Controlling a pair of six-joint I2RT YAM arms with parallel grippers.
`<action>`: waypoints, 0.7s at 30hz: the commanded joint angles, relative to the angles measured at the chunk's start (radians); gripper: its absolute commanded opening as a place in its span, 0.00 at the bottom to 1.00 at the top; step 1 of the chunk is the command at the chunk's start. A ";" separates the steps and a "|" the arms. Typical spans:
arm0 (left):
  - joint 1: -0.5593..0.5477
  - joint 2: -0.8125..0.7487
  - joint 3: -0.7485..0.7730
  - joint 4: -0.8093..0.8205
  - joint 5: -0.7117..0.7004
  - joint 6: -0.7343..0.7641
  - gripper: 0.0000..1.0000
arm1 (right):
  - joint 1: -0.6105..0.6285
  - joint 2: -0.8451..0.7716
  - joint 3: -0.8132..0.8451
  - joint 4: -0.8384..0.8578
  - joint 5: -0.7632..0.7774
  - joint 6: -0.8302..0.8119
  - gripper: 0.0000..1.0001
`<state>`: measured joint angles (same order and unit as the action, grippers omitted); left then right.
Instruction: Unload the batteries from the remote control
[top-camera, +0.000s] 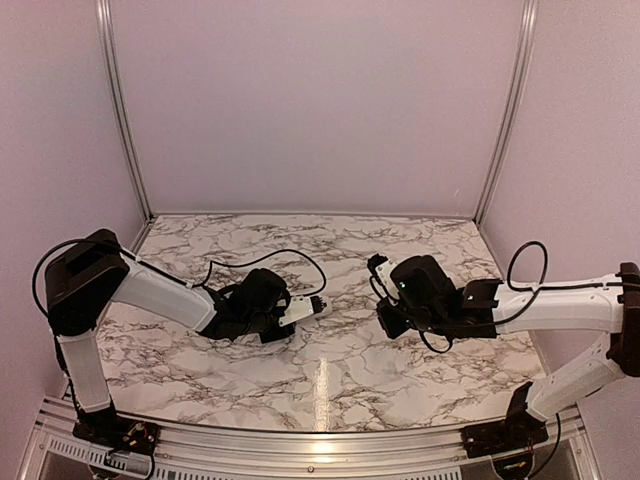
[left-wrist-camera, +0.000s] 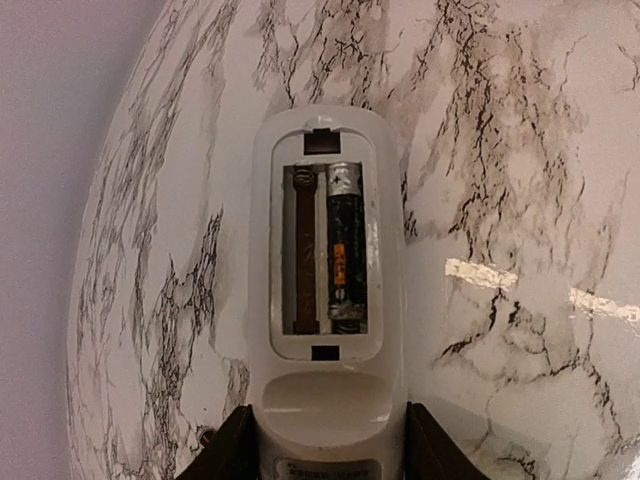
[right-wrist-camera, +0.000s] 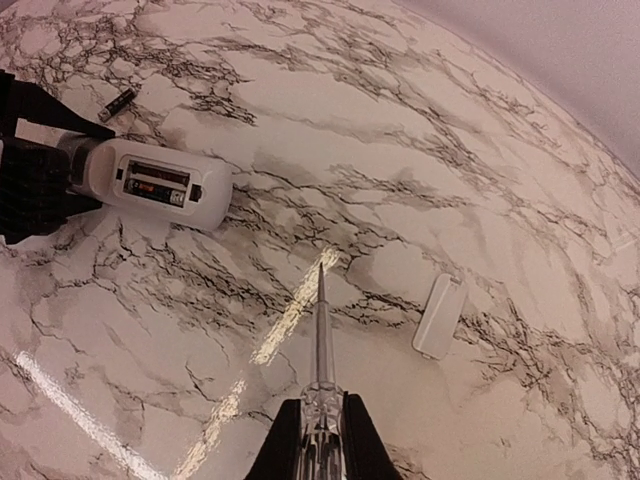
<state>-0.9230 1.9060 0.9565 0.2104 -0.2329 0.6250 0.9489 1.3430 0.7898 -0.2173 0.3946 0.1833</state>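
**One battery out, one in the bay**

Closest to me, my left fingers (left-wrist-camera: 225, 455) are clamped on the two long edges of the remote control (left-wrist-camera: 325, 400) at its near end, back side up, cover off. It is light, stiff, smooth plastic, so I judge the edge grip right; squeezing harder would only make it slip. In the open bay the seated battery (left-wrist-camera: 345, 250) fills the right slot, and the slot beside it is bare. It is small, hard and round. I expect the spring to hold it firm, so it should be levered up at one end, not pinched.

My right fingers (right-wrist-camera: 278, 455) are closed around the clear handle of a pointed stick (right-wrist-camera: 320, 330), tip forward and well apart from the remote. Beyond it the white cover (right-wrist-camera: 440, 315) lies flat on the worktop (right-wrist-camera: 400, 120), and farther off a loose battery (right-wrist-camera: 118, 103) rests just beside the remote.

Both arms reach low from either side, wrists turned inward and facing each other.
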 joint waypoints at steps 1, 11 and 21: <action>-0.025 -0.069 -0.039 0.108 -0.100 0.123 0.00 | -0.016 -0.030 -0.003 0.025 0.014 0.004 0.00; -0.025 -0.050 -0.076 0.185 -0.061 0.196 0.00 | -0.018 -0.055 -0.006 0.030 0.006 0.002 0.00; -0.009 -0.111 -0.131 0.238 0.136 0.288 0.00 | -0.018 -0.112 -0.009 0.010 0.023 0.015 0.00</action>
<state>-0.9413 1.8374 0.8368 0.3763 -0.1776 0.8509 0.9379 1.2594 0.7788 -0.2092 0.4046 0.1864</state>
